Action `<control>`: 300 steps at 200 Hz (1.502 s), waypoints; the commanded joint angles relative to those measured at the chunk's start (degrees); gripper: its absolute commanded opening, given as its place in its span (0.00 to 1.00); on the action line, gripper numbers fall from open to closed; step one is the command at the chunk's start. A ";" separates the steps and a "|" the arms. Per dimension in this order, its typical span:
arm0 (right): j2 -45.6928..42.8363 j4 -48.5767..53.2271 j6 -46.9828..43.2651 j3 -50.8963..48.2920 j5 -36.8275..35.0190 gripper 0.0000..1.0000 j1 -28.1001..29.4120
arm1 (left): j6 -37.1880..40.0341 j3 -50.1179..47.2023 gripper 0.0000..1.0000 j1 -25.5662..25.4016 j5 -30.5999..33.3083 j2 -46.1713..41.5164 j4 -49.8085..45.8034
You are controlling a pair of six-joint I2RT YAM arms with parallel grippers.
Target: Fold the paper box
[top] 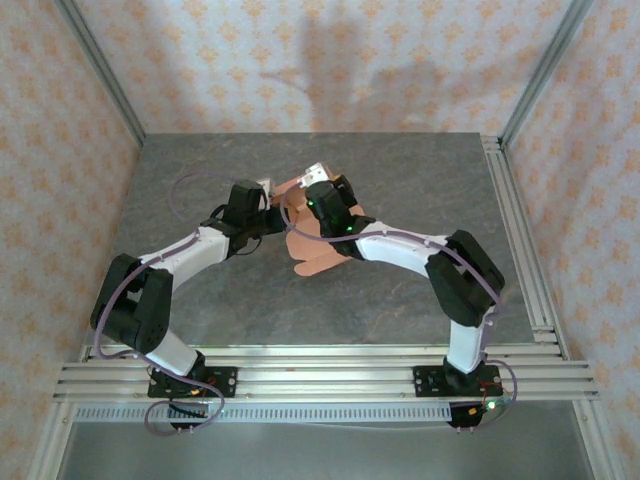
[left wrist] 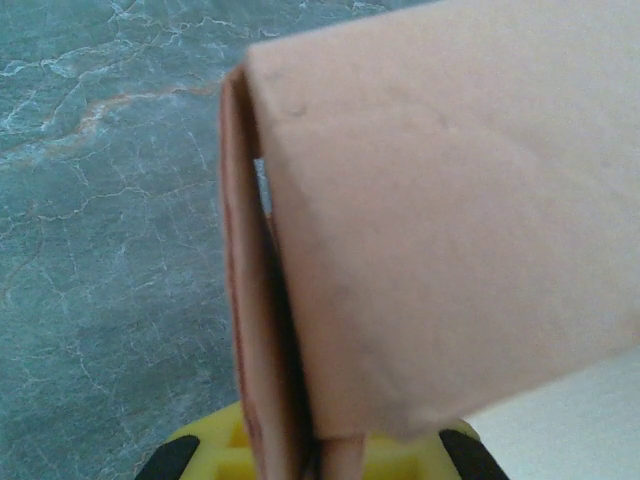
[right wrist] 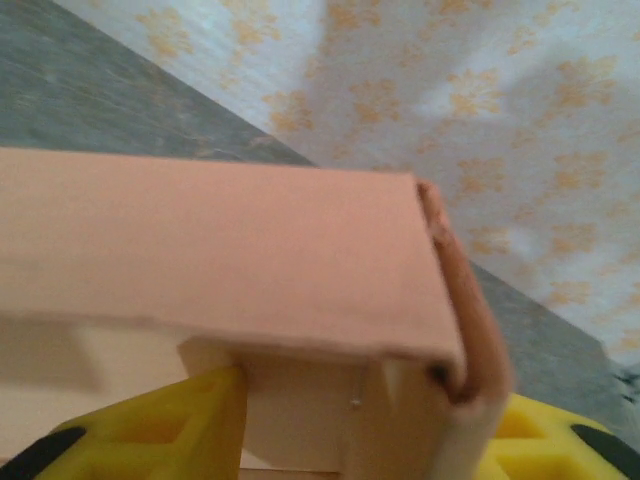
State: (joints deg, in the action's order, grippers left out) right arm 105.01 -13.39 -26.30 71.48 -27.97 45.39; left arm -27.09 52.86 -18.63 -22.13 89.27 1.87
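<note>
Right claw (right wrist: 350,420) letting go of paper box (top: 320,252), left claw (left wrist: 320,455) cropped, grip cannot be told.

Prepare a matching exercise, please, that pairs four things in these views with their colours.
Things:
1. paper box
2. table
3. back wall
4. right gripper's fingers

Colours:
A. yellow
B. grey with pale veins
C. salmon-orange
D. pale with orange motifs

Pairs: 1-C, 2-B, 3-D, 4-A
</note>
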 commanded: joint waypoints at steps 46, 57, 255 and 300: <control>-12.92 4.15 6.27 -6.85 23.47 0.69 -3.16 | 0.15 2.31 0.00 -0.08 -0.96 -0.17 2.27; -14.71 4.11 7.56 -7.69 25.68 0.71 -3.87 | 0.03 2.42 0.00 0.05 -1.09 0.01 2.25; -30.45 -15.63 38.52 -22.37 53.69 0.71 -20.83 | 3.86 -3.13 0.00 1.23 -11.90 -2.70 13.65; -25.00 0.68 40.98 -14.17 52.74 0.69 -22.45 | 7.60 -2.71 0.00 1.32 -19.87 -3.58 15.43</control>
State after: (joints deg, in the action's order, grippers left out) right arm 76.73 -19.92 11.70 51.77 23.03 23.22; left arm -23.20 49.87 -17.61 -35.57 88.33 13.61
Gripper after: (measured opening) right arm 0.687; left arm 0.049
